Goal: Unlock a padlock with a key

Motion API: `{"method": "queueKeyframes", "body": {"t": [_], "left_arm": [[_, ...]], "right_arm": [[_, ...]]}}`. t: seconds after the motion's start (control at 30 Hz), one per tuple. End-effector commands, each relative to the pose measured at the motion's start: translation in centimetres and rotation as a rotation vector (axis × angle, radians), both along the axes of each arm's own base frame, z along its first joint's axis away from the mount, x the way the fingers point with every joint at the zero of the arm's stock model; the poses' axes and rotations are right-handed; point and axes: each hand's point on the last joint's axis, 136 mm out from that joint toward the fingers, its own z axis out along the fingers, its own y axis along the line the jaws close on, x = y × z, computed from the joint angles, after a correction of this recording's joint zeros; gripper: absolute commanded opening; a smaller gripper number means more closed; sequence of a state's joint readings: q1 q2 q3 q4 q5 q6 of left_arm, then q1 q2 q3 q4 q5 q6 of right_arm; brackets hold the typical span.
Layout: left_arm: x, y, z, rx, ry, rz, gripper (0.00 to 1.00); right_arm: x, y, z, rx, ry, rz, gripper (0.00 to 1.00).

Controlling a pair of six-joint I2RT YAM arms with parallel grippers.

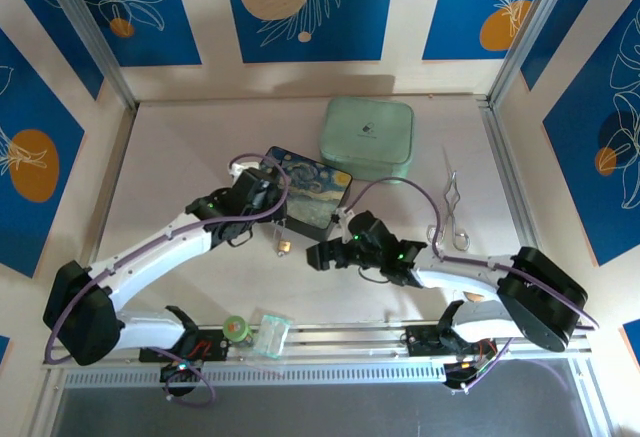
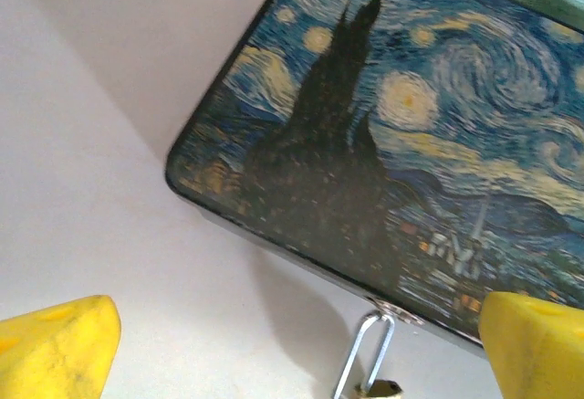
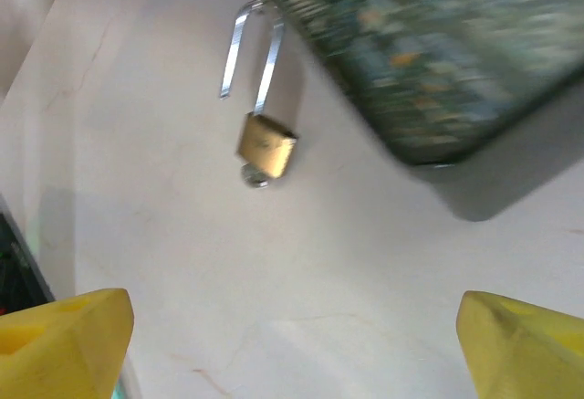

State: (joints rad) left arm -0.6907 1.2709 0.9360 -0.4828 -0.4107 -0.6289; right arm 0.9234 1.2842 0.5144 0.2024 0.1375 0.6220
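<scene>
The small brass padlock lies on the table at the near edge of the painted starry-night box. Its silvery shackle hooks through the box's latch, and one shackle leg ends free of the padlock body. A small silvery round piece, apparently the key, sticks out of the body's bottom. My left gripper hovers open over the box's left corner, its yellow fingertips wide apart. My right gripper stands open just right of the padlock, with nothing between its fingertips.
A mint-green case sits behind the box. A long thin bent wire tool lies at the right. A green-capped bottle and a clear packet rest by the near rail. Bare table lies left of the box.
</scene>
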Motion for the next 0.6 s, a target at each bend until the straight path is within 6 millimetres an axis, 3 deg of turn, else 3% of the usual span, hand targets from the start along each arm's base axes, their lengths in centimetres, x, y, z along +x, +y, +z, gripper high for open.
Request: {"method": "queueKeyframes", "body": {"t": [0.0,0.17,0.3,0.57], "left_arm": [[1.1,0.3,0.7,-0.02,-0.003,-0.029,1.0],[1.0,0.0,1.8,-0.166,-0.05,-0.071,1.0],[0.6,1.7,0.5,-0.144,-0.002,-0.031,1.0],[-2.1,2.5,-1.8,-0.299,-0.016,0.03,1.0]], "right_arm": [[0.8,0.9,0.5,-0.06,-0.03,-0.031,0.92],[0.8,4.3,0.3,-0.093,0.011,0.018,0.93],[2.3,5.4,-1.3,-0.184,0.053,-0.027,1.0],[3.7,6.6,-3.2,-0.289,0.081,-0.06,0.93]]}}
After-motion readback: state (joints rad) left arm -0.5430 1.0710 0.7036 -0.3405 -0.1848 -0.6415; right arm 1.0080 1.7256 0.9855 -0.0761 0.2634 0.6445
